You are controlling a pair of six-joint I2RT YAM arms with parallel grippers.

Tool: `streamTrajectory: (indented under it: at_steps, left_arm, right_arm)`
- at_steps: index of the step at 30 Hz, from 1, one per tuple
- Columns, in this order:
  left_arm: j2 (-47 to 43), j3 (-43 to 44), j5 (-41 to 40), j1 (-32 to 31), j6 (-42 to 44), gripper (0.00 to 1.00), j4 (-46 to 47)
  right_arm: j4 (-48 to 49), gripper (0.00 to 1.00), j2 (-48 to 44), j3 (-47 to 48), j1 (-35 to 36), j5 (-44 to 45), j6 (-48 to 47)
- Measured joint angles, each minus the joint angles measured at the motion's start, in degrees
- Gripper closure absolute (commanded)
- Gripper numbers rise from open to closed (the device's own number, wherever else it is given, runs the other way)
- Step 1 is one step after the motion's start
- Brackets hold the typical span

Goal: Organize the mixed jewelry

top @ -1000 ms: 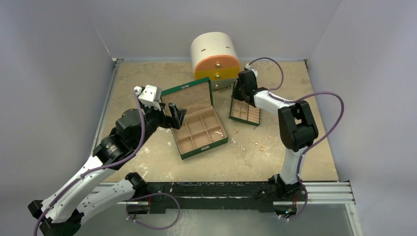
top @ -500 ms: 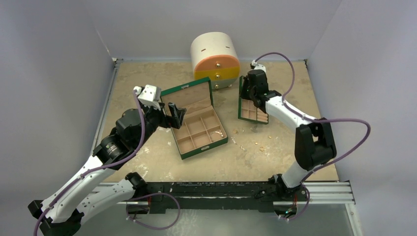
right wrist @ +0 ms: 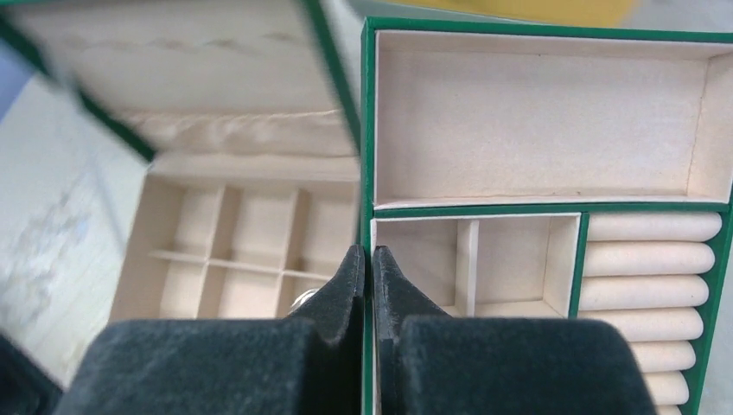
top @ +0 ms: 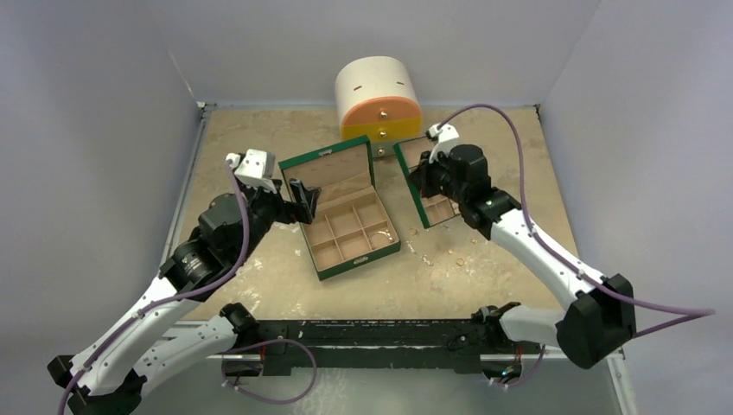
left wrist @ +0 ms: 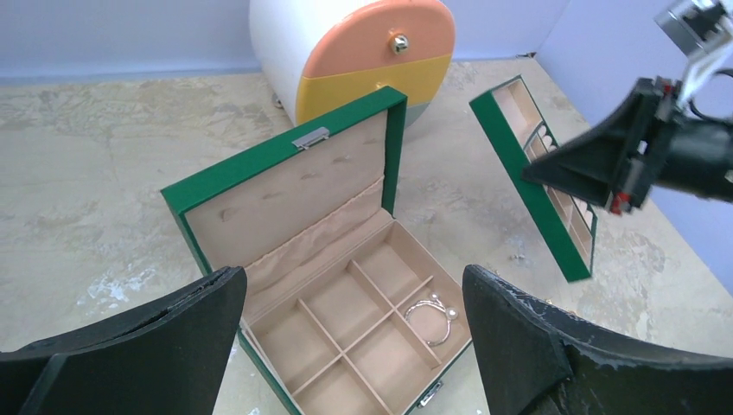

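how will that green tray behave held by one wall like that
The tray looks stiff: it holds its shape with the right gripper pinching one thin wall. Probably light, since its visible compartments are empty. Gripped off-centre and tilted, it may pivot or slip in the grip.

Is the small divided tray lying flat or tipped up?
Tipped up: the divided tray tilts steeply, its green rim pinched by the shut right gripper.

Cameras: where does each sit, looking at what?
Top external: above and behind, looking down on table; left arm and right arm show.
Left wrist: on left arm, facing green box and drawer chest; left gripper shows, open.
Right wrist: on right arm, close over ring tray; right gripper pinches its wall.
All three show the green box.
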Motion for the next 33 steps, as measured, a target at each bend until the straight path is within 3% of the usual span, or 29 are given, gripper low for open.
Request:
streamTrajectory:
  at_steps: [11,23,33]
  left_arm:
    - [-5.1,-1.1,-8.3,0.0,-0.7,0.05,-0.5]
    - [-7.5,-1.5,-13.2,0.1,-1.7,0.05,-0.5]
    - [-7.5,-1.5,-13.4,0.1,-1.7,0.04,-0.6]
  right_arm:
    - [-0.8,1.0,-5.7,-1.1,15.2,-9.5,-19.4]
    - [-10.9,1.0,0.8,1.9,17.7,-33.1,-53.3]
    - [-17.4,1.0,11.3,7.1,17.7,-38.9,-65.4]
